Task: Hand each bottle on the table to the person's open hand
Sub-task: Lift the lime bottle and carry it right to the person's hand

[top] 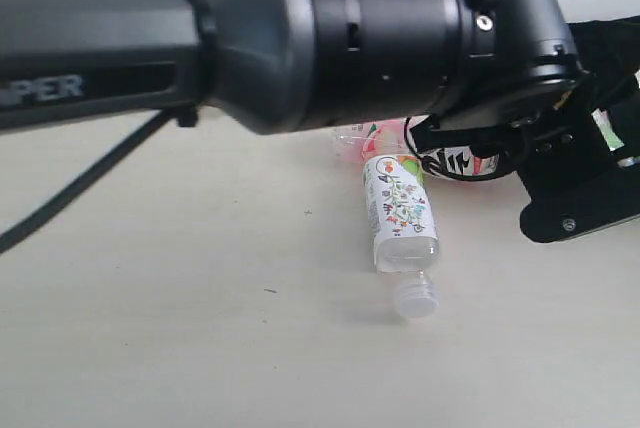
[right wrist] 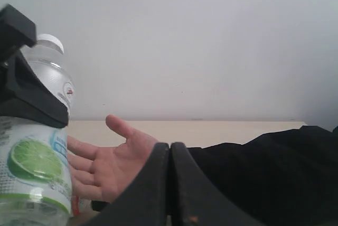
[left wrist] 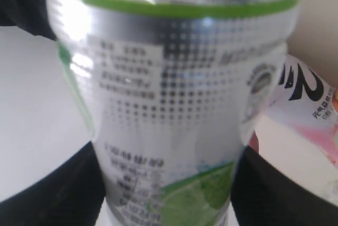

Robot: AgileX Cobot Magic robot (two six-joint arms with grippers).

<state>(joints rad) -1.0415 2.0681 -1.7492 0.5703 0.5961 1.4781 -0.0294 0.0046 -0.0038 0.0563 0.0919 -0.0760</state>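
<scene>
Left wrist view: left hand (left wrist: 166,199) clamps the clear, lime-labelled bottle (left wrist: 174,104); right hand (right wrist: 170,184) pressed together.

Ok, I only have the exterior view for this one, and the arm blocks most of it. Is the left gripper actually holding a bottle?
Observer: Yes. The left wrist view shows the lime-label bottle clamped in the left gripper, with a black finger on each side.
Operator: Is the person's hand out to receive it?
Observer: Yes. The right wrist view shows an open hand, thumb up, right beside that bottle. I cannot tell whether they touch.
Operator: And the right gripper?
Observer: The right gripper is shut with nothing in it.
</scene>
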